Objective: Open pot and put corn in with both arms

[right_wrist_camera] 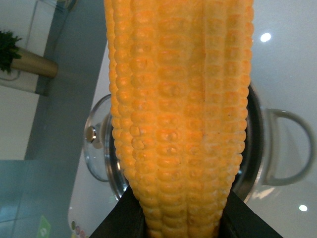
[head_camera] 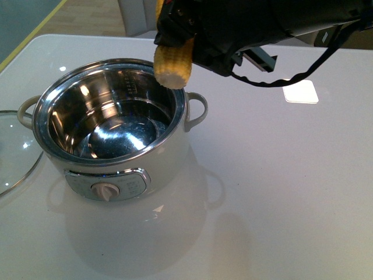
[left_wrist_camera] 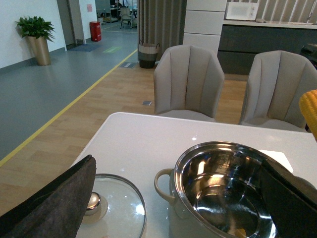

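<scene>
While the right fingers [head_camera: 205, 49] pinch the yellow-orange corn cob [head_camera: 173, 65] by its middle, its tip hangs below them over the rim of the round white steel-lined pot [head_camera: 169, 153], which is already open. The cob is judged stiff, light and ribbed, so it grips well. Meanwhile the left fingers [left_wrist_camera: 54, 208] stand spread and empty.

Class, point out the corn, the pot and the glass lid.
corn [head_camera: 173, 67], front view, its lower end.
pot [head_camera: 166, 160], front view, white outer wall.
glass lid [left_wrist_camera: 119, 208], left wrist view, glass beside knob.
</scene>
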Controlling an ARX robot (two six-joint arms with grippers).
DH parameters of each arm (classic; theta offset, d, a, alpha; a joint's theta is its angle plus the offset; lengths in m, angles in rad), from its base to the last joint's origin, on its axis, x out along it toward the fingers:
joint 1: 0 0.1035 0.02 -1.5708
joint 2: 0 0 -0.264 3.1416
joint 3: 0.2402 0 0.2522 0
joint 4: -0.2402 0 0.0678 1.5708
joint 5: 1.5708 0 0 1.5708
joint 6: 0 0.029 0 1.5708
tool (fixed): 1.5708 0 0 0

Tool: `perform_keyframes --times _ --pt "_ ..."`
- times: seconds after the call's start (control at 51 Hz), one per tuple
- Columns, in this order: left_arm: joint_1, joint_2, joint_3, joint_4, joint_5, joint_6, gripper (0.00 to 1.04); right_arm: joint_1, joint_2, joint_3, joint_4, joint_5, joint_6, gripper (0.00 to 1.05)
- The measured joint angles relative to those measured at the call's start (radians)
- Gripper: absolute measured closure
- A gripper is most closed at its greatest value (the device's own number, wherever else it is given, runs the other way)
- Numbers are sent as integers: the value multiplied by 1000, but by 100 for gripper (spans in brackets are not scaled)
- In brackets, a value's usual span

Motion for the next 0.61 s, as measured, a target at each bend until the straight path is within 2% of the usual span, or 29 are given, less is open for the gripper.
perform_keyframes --times 0.275,0.608 --pt "0 0 0 0 0 0 7 59 118 53 25 -39 129 84" --pt "0 0 0 0 0 0 7 82 211 132 18 -43 215 84"
